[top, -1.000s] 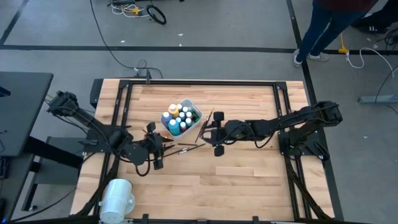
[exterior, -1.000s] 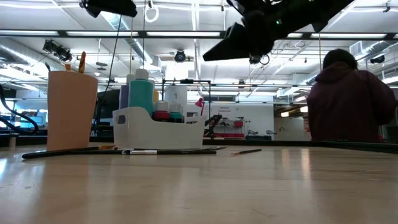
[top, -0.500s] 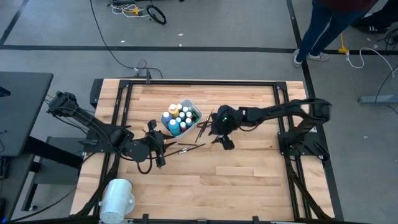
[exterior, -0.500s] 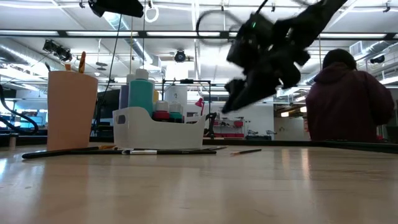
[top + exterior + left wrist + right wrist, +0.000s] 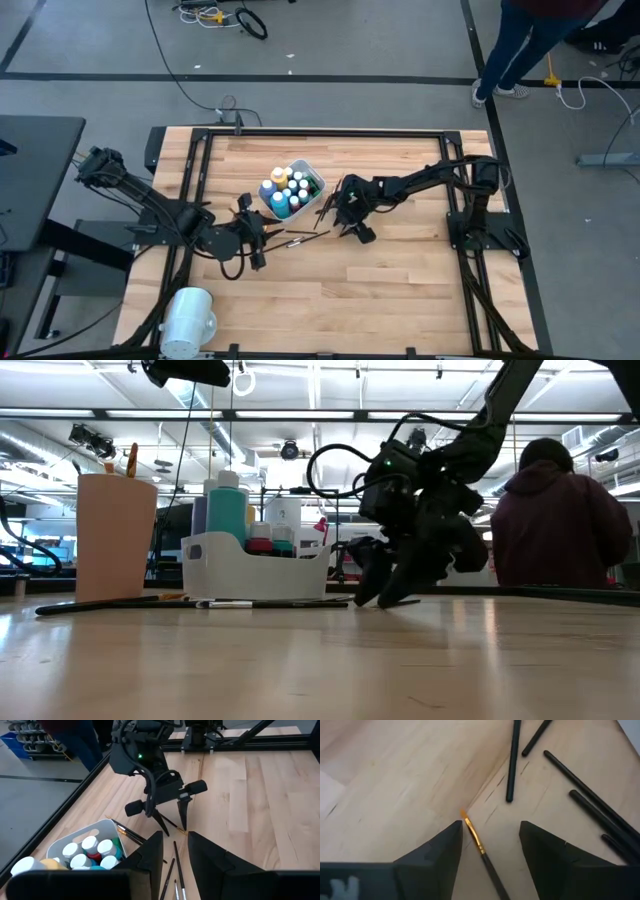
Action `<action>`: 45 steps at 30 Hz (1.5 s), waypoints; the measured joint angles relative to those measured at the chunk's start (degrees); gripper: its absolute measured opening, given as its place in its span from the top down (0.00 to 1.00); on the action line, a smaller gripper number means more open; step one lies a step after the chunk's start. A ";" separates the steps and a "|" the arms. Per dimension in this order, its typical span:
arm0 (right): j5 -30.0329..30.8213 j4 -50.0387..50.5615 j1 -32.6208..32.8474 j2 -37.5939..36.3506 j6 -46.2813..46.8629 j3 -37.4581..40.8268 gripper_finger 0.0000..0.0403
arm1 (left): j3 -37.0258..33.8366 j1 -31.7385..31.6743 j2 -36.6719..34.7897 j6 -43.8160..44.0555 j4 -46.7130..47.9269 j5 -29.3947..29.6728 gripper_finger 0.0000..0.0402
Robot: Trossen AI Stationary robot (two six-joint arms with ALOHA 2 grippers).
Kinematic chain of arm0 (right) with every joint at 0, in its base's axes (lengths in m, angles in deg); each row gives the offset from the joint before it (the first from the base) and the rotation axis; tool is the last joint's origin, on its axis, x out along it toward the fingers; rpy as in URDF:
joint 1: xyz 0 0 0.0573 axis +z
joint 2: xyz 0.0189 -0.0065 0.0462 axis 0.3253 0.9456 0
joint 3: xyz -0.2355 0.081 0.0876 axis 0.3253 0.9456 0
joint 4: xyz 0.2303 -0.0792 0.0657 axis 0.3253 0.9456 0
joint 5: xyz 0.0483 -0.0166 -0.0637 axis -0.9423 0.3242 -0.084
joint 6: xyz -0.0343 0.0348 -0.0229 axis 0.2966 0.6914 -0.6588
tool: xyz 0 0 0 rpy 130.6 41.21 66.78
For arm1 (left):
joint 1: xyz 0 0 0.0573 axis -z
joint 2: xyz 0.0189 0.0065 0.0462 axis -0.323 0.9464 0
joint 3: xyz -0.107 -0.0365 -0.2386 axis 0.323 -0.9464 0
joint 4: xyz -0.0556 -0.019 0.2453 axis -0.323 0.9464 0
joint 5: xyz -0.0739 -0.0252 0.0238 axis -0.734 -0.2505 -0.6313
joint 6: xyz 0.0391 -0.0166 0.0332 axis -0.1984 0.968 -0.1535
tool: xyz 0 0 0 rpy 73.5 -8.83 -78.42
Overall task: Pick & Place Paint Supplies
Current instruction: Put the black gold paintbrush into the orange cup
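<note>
From above, we see our right gripper point(image 5: 345, 222) lowered beside the white tub point(image 5: 315, 180) of paint bottles point(image 5: 287, 189), among loose brushes point(image 5: 303, 238).

At table level its tips nearly touch the wood.

Our right wrist shows spread fingers point(image 5: 436, 851) straddling an orange-tipped brush point(image 5: 479, 842), ready to pinch.

Our left gripper point(image 5: 173, 851) waits, fingers apart, empty.

Brush point(image 5: 487, 857) handle behind right fingers point(image 5: 547, 855)

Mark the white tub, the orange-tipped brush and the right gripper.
white tub point(image 5: 313, 183): high view, on its bare rim.
orange-tipped brush point(image 5: 476, 838): right wrist view, on its metal ferrule behind the bristles.
right gripper point(image 5: 171, 826): left wrist view, midway between its open fingertips.
</note>
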 joint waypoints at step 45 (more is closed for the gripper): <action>-17.53 -44.48 -4.79 12.19 13.47 10.93 0.99 | 0.00 -0.97 0.00 -2.59 -1.11 4.61 0.76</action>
